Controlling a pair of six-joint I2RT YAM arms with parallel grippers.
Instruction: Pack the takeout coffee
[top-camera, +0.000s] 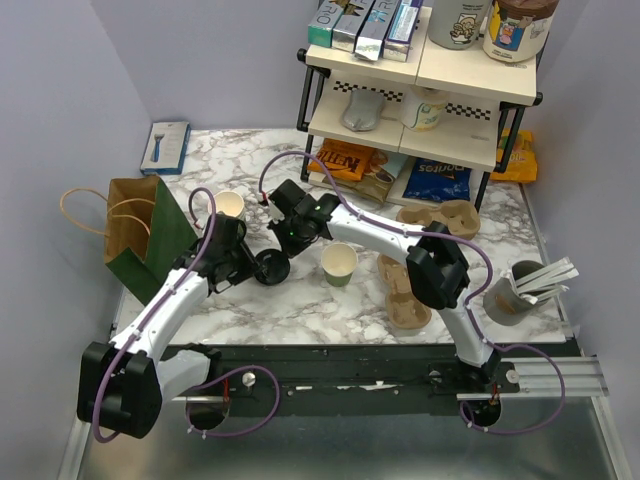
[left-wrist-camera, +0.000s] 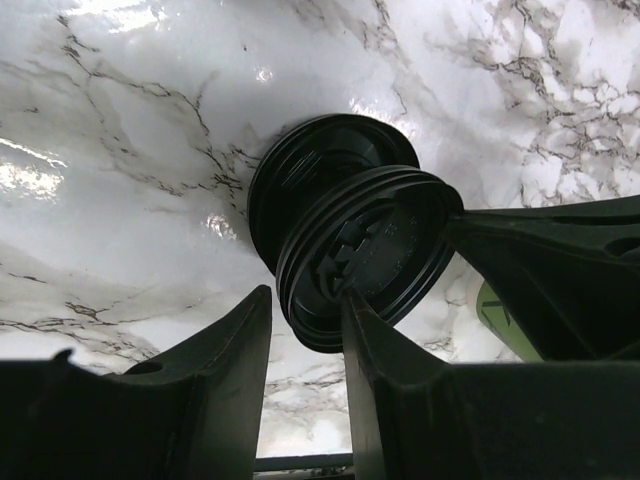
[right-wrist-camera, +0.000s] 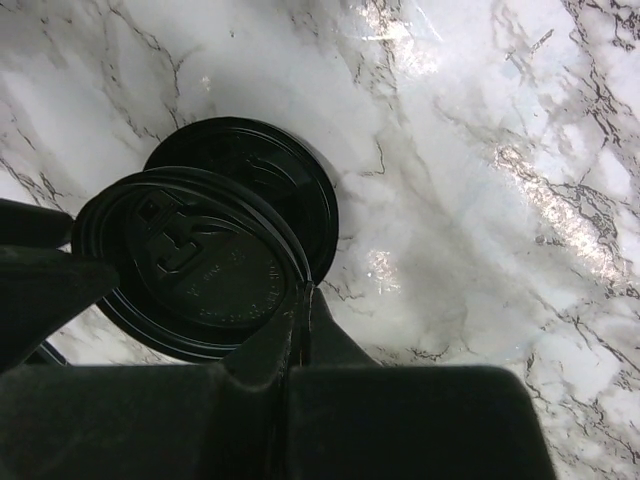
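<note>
The dark-green takeout cup (top-camera: 340, 265) stands open on the marble table, just right of both grippers. Two black lids (top-camera: 272, 268) sit at its left. One lid lies flat on the table (left-wrist-camera: 320, 160) (right-wrist-camera: 290, 180). The other lid (left-wrist-camera: 370, 255) (right-wrist-camera: 190, 270) is tilted up above it. My right gripper (top-camera: 284, 246) (right-wrist-camera: 305, 295) is shut on this tilted lid's rim. My left gripper (top-camera: 252, 266) (left-wrist-camera: 305, 295) is open, its fingers astride the opposite rim of the tilted lid, with a gap showing.
A second cup (top-camera: 230, 205) stands by the brown-and-green paper bag (top-camera: 140, 235) at the left. Brown pulp carriers (top-camera: 408, 295) (top-camera: 445, 213) lie to the right, with a grey cup of white sticks (top-camera: 515, 295) beyond. A stocked shelf (top-camera: 420, 90) stands at the back.
</note>
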